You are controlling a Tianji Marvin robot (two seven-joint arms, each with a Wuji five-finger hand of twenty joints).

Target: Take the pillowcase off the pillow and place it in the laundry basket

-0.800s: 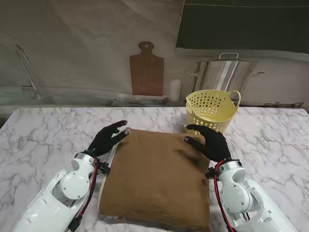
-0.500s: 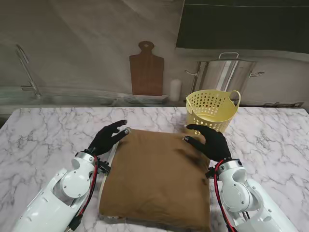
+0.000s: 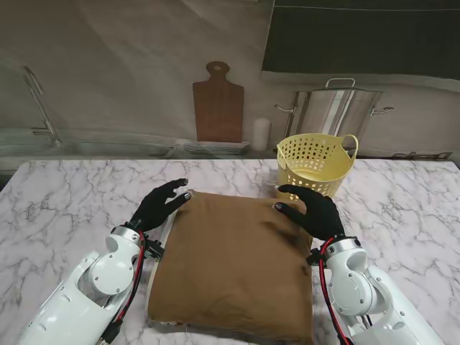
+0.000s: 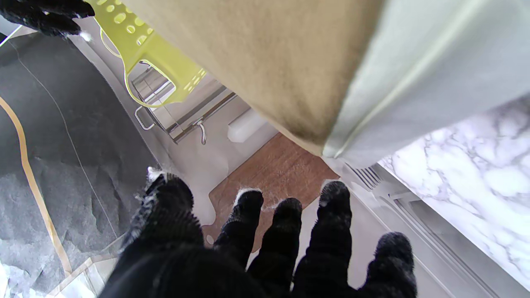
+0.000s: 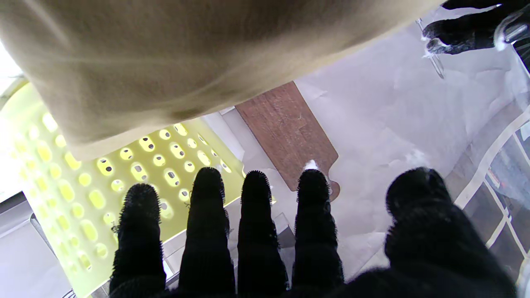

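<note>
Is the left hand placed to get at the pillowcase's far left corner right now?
Probably yes. The left hand hovers open beside the brown pillowcase, at its far left corner, with nothing between them. The white pillow shows along that edge.

Brown-cased pillow (image 3: 233, 262) flat on marble table (image 3: 65, 201), yellow basket (image 3: 314, 164) just beyond its far right corner.

Pillowcase (image 3: 237, 244) tan-brown, smooth, covering nearly the whole pillow; white pillow edge (image 4: 405, 78) showing along the left side and at the near left corner. Laundry basket pale yellow plastic, perforated wall, looped handles, upright, mouth open upward, interior looking empty, close to the pillow's far corner.
</note>
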